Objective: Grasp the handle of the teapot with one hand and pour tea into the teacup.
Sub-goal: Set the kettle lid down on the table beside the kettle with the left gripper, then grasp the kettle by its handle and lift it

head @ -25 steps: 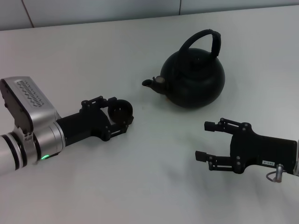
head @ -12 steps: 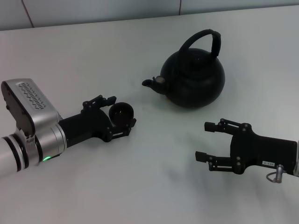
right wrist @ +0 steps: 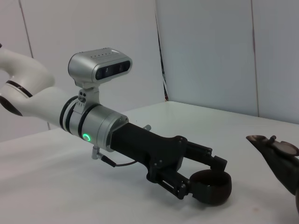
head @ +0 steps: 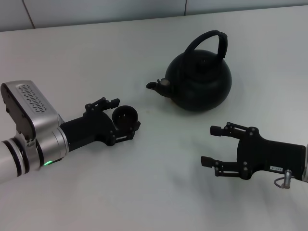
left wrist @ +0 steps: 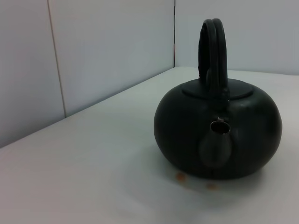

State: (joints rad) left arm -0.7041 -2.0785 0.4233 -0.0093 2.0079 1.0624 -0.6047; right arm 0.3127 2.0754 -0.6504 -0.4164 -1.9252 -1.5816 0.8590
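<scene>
The matte-black teapot (head: 199, 84) stands at the table's far middle, spout (head: 154, 86) pointing toward my left side, arched handle (head: 211, 41) upright. The left wrist view shows the teapot (left wrist: 219, 135) spout-on, its handle (left wrist: 212, 46) seen edge-on. The small black teacup (head: 124, 116) sits left of the spout, with my left gripper (head: 126, 114) open around it from the left. In the right wrist view the teacup (right wrist: 212, 189) rests on the table between the left gripper's (right wrist: 205, 179) fingers. My right gripper (head: 209, 144) is open and empty, in front of the teapot and apart from it.
The white tabletop (head: 159, 192) spreads around everything. A pale panelled wall (head: 96, 9) runs along the far edge. Two small brownish spots (left wrist: 180, 176) mark the table beside the teapot's base.
My left gripper has opened slightly around the teacup, then held still. The teapot and right gripper have not moved.
</scene>
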